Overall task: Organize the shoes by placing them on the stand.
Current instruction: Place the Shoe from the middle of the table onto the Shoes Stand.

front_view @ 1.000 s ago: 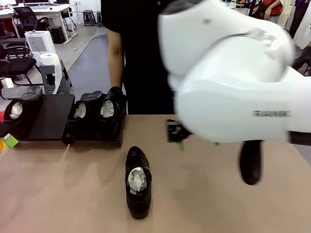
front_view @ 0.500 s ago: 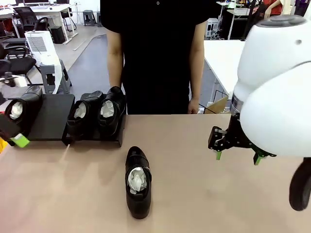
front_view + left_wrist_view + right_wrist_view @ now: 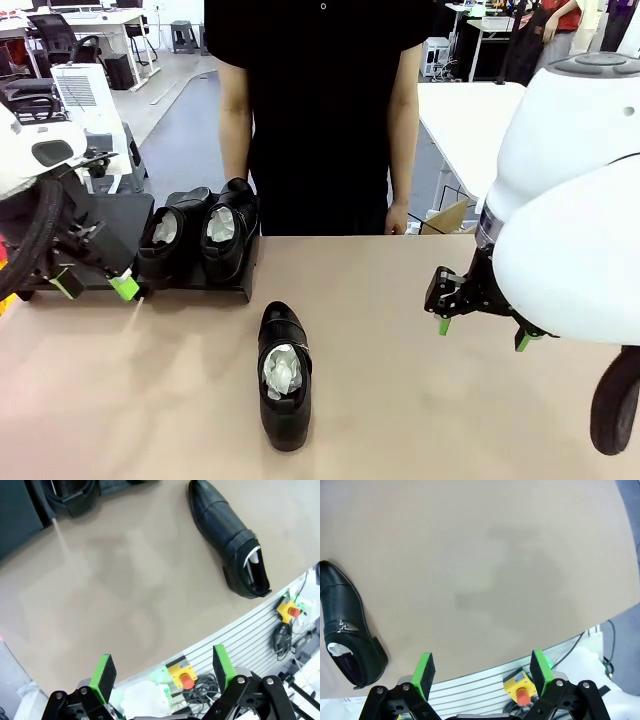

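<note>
Front view: the right gripper point(image 3: 482, 322) and left gripper point(image 3: 93, 284) hang with jaws apart and empty over a tan table point(image 3: 400, 410). One shoe point(image 3: 284, 374) lies mid-table; three shoes point(image 3: 200, 238) sit on the stand point(image 3: 225, 283). Office desks point(image 3: 90, 22) fill the room beyond.

Office-like lab space: desks with monitors point(image 3: 85, 12), black office chairs point(image 3: 55, 35), a stool point(image 3: 183, 35) on grey floor beyond the tabletop's point(image 3: 400, 400) far edge; yellow emergency-stop boxes point(image 3: 182, 672) below its near edge.
</note>
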### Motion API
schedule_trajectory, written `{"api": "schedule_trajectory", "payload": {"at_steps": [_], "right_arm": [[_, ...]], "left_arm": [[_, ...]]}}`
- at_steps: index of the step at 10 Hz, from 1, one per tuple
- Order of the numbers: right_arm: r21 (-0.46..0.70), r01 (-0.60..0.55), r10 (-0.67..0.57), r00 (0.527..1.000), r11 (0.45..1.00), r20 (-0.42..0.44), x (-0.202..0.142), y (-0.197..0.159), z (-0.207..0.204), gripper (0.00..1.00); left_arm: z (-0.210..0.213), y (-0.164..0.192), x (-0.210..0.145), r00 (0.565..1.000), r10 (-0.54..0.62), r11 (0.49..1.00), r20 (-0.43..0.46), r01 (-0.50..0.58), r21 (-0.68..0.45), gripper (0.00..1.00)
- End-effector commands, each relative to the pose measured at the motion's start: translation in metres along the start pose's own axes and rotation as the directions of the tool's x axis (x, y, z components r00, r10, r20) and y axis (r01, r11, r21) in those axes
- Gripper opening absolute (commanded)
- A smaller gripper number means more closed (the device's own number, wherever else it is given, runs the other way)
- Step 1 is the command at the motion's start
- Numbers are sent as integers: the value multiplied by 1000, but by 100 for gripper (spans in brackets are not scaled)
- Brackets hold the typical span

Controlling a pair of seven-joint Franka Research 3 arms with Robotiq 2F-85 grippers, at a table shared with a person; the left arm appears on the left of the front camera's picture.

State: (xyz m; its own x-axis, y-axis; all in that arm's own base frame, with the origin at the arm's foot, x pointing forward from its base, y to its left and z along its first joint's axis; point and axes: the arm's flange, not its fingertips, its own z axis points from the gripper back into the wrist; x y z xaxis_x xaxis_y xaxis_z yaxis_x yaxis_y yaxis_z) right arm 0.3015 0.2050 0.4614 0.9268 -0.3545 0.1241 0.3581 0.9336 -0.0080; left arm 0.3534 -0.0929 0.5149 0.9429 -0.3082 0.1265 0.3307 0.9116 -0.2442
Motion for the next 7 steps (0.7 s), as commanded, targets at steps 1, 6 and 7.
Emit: {"api": "schedule_trajectory", "payload": {"at_steps": [1,6,7], "right_arm": [[-13,-23,23,1000,1000,2,7,-1,7,100],[-13,-23,23,1000,1000,2,7,-1,7,100],[-13,-23,23,1000,1000,2,7,-1,7,100]], "left_arm": [[1,1,-4,999,-50,999,-5,50,-15,100],[-55,-112,44,946,320,947,45,-321,9,100],[-68,-126,46,938,343,937,56,-346,45,100]]}}
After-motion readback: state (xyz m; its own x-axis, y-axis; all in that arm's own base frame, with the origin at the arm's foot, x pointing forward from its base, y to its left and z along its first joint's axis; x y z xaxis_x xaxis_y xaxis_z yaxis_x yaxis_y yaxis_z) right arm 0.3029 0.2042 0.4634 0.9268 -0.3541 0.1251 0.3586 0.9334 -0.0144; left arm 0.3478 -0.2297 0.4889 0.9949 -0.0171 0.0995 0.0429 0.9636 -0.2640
